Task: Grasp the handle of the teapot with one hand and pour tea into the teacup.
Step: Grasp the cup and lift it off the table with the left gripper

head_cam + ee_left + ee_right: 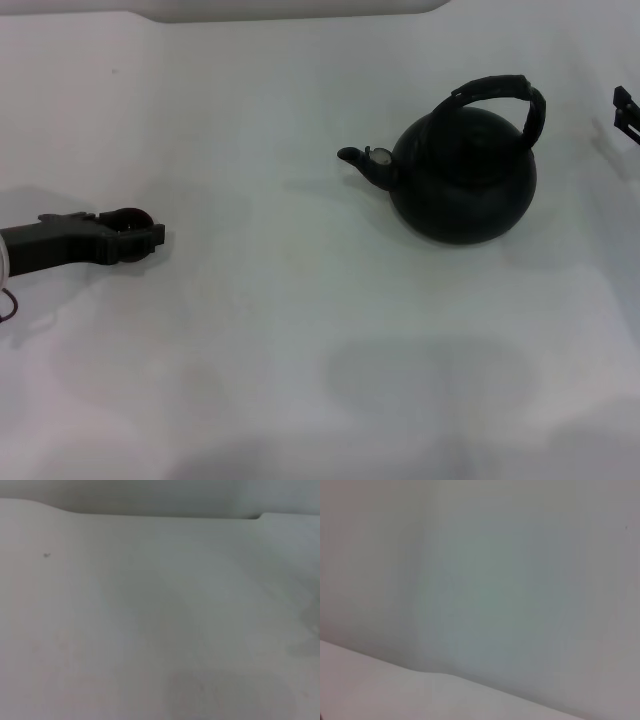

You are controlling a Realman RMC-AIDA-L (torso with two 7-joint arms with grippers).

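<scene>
White table surface (300,380) fills the head view and lies nearest the camera, bare along the near edge; both wrist views show only this pale surface and a pale wall, with no fingers and no objects in them. Next in size is the teapot (462,185), a round black pot standing upright on the table right of centre and toward the far side, its short curved spout pointing to the robot's left. Over its top arches the handle (497,90), a thick black hoop tilted a little to the right, with nothing touching it. At the left edge, the left gripper (135,236) reaches in low over the table, well apart from the teapot, its fingers open around the teacup (127,219), a small dark round cup seen between the fingertips. Smallest of all, the right gripper (626,110) shows only as a dark tip at the right edge, near the handle but clear of it; whether its fingers are spread or pressed together cannot be told.
</scene>
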